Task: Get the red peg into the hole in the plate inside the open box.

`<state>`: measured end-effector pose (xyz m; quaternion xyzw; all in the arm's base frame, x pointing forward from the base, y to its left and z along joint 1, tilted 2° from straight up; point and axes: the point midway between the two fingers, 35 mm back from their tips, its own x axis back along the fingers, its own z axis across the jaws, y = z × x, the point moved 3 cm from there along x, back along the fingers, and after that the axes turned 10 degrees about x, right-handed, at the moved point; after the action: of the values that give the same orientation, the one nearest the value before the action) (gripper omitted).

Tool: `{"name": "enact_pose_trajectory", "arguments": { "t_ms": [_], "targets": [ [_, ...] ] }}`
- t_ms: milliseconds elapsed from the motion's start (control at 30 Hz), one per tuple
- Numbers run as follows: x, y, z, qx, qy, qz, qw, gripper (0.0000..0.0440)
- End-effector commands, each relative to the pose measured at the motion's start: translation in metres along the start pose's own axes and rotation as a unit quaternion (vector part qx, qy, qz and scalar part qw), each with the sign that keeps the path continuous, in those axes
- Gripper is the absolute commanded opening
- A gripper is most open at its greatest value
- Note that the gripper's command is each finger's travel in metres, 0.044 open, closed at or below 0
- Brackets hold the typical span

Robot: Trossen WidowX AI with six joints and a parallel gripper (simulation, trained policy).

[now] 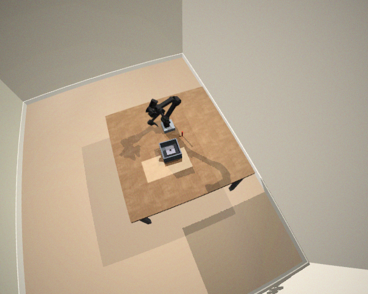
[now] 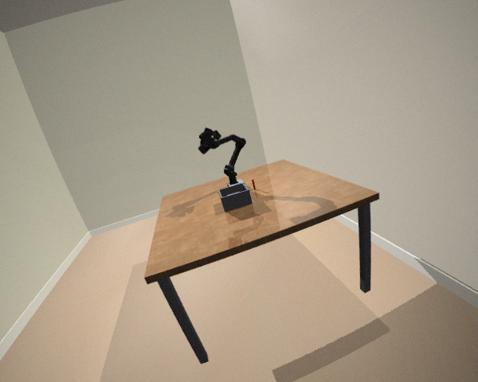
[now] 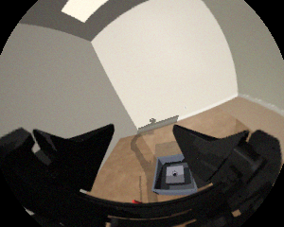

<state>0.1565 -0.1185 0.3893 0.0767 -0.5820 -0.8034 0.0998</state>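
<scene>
from where i stood, the brown wooden surface (image 1: 209,133) (image 2: 296,192) (image 3: 118,165) sat on dark legs (image 2: 365,247), its right corner close to the wall (image 1: 289,110) (image 2: 375,103). the black arm (image 1: 172,109) (image 2: 236,153) rose from a pale grey block (image 1: 168,129) (image 2: 241,181) near the far edge, and its upper part was bent over toward the far left corner. the pincer (image 1: 152,112) (image 2: 208,140) (image 3: 144,128) was high above the surface, spread wide, with nothing caught between its two dark fingers.

the red peg (image 1: 181,133) (image 2: 253,184) (image 3: 136,201) stood upright on the surface, outside the box and well apart from the pincer. it was nearer the far edge than the near one, a little to the right of the block. only a bit of red showed at the bottom of the wrist view.

the open grey box (image 1: 172,158) (image 2: 236,201) (image 3: 156,177) sat around the middle of the surface, between the block and the near edge. a light plate (image 1: 167,152) (image 3: 170,180) lay at its bottom, with a small dark hole in its middle, and no peg was in it. shadows of the arm stretched toward the left edge and the near right corner.
</scene>
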Motion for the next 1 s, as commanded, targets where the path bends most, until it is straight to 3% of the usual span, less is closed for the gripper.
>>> {"name": "enact_pose_trajectory", "arguments": {
  "t_ms": [0,67,267,467,967],
  "targets": [
    [-0.001,0.002,-0.001,0.005,-0.001,-0.004,1.000,0.0418],
    [-0.005,0.007,-0.002,0.013,0.000,-0.014,1.000,0.0440],
    [-0.029,0.024,-0.004,0.022,-0.003,-0.057,0.998,0.0440],
    [-0.058,0.023,-0.015,-0.026,-0.025,-0.073,0.997,0.0440],
    [-0.127,-0.043,-0.036,-0.225,-0.133,0.035,0.965,0.0440]
  ]
}}
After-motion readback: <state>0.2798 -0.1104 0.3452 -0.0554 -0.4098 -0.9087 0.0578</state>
